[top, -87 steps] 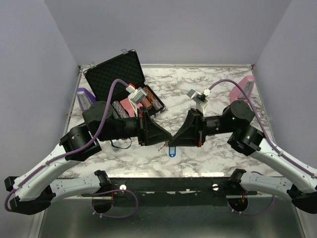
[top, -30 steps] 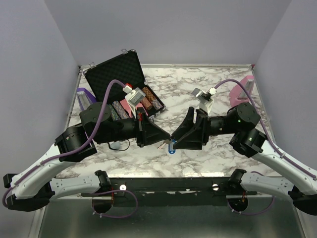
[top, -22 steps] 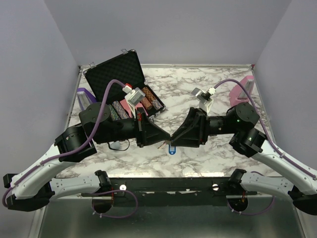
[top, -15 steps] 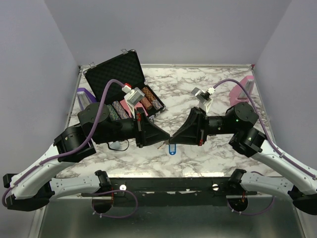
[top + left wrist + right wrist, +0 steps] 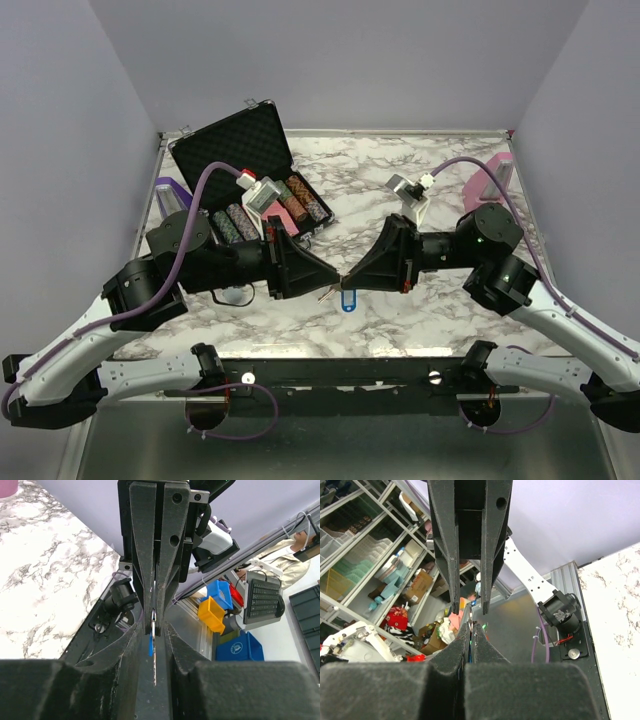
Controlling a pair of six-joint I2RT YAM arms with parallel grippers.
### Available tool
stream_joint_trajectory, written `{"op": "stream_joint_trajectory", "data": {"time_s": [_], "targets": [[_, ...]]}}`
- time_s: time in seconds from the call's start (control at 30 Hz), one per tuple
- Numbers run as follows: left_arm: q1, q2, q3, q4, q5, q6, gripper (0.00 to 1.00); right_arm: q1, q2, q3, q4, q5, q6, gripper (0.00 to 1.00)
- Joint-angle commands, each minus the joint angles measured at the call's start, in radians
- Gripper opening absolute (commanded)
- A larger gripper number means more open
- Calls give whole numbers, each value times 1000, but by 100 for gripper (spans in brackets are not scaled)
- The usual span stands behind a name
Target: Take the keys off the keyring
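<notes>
Keyring [image 5: 348, 301]: its blue tag hangs in the air just under the spot where your two pincers meet tip to tip, above the near part of the table [image 5: 420, 318]. As far as the wrist views show, the key [image 5: 154, 662] is not yet off the ring. The right pincer [image 5: 471, 628] is pressed closed on the top of the keyring, while the left pincer [image 5: 158, 630] stands a narrow gap apart with the key blade edge-on inside that gap, seemingly not clamped. Judged: separation not done, and working the key round and off the ring is all left to you.
</notes>
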Motion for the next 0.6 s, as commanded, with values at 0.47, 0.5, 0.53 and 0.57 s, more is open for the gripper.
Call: {"op": "stream_joint_trajectory", "data": {"time_s": [0.47,0.5,0.53,0.57], "targets": [[-10,7,-34,59,24,-30,0,1,5,39,-11,-2,-14,1],[-12,7,-33,59,22,-29,0,1,5,39,-10,0,-13,1],[-12,9,-31,61,22,-29,0,1,7,37,-8,0,-11,1],[-13,9,-28,60,19,-26,0,3,5,37,-7,-3,-10,4]]}}
